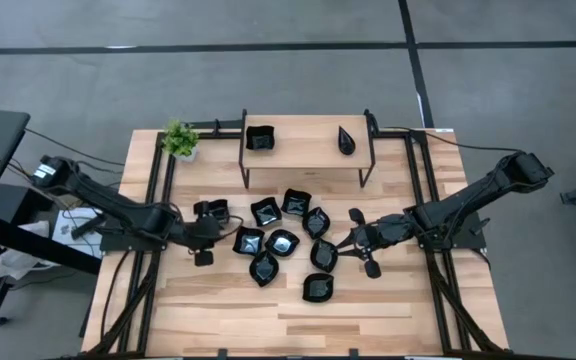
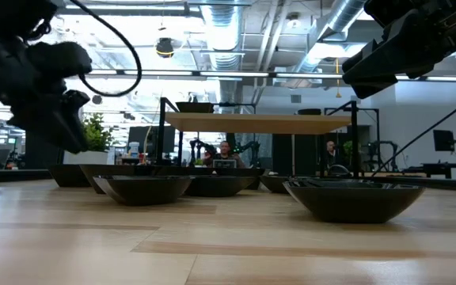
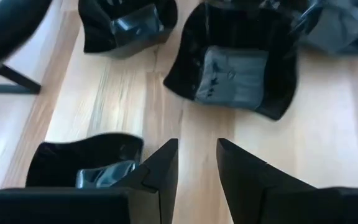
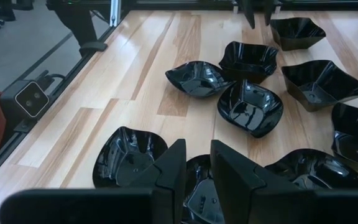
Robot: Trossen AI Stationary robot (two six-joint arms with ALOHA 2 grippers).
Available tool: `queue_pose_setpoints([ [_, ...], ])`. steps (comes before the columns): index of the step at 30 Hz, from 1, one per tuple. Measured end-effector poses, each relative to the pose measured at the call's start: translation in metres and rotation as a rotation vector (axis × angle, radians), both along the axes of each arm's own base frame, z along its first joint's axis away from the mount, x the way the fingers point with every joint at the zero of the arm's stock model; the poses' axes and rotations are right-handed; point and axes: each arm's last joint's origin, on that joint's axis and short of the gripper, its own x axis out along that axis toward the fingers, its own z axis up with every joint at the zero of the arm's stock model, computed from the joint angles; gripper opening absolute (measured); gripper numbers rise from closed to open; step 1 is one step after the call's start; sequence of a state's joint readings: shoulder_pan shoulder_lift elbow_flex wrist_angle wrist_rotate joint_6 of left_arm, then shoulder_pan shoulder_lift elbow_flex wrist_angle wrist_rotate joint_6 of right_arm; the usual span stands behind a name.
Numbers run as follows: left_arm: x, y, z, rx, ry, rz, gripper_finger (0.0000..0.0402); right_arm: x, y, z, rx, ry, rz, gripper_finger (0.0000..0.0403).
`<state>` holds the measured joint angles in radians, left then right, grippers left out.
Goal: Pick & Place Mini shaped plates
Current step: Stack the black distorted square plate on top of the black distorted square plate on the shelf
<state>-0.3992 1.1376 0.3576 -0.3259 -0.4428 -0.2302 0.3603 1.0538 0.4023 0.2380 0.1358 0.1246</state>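
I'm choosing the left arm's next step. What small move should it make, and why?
Probably lower the left gripper and slide it toward the square plate ahead: its fingers stand apart over bare wood, holding nothing.

plates [image 1: 282, 242]: glossy black all over, pale glints on their rims and floors
surface [image 1: 388, 310]: light blond wood, planks streaked with tan and honey grain
shelf [image 1: 308, 150]: same pale wood top, thin black legs
plant [image 1: 179, 138]: bright green leaves, small white pot
left claw [image 3: 196, 163]: matte black fingers
right claw [image 4: 197, 163]: matte black fingers
arms [image 1: 473, 200]: dark, nearly black
floor [image 1: 268, 70]: grey, crossed by dark lines
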Motion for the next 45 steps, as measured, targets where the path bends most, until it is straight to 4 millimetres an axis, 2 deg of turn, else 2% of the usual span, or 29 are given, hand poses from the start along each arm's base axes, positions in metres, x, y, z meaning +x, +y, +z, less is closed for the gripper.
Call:
queue_pose_setpoints([
  [5, 0.002, 0.000, -0.012, 0.038, 0.068, 0.014, 0.0117, 0.001, 0.000, -0.003, -0.005, 0.014, 0.001, 0.0070],
  [9, 0.002, 0.000, -0.018, 0.054, 0.096, 0.024, 0.0137, 0.004, 0.002, -0.010, -0.017, 0.047, 0.001, 0.0070],
  [18, 0.002, 0.000, -0.010, 0.032, 0.046, 0.027, 0.0181, 0.013, 0.004, -0.026, -0.049, 0.094, 0.004, 0.0070],
  [26, -0.001, 0.003, -0.004, 0.074, 0.018, 0.064, 0.0174, 0.014, 0.005, -0.026, -0.051, 0.089, 0.006, 0.0070],
  [35, -0.005, 0.005, -0.016, 0.078, 0.108, 0.130, 0.0173, 0.014, 0.005, -0.026, -0.049, 0.087, 0.007, 0.0070],
  [45, -0.003, 0.009, -0.020, 0.079, 0.113, 0.202, 0.0172, 0.014, 0.005, -0.025, -0.040, 0.084, 0.004, 0.0070],
])
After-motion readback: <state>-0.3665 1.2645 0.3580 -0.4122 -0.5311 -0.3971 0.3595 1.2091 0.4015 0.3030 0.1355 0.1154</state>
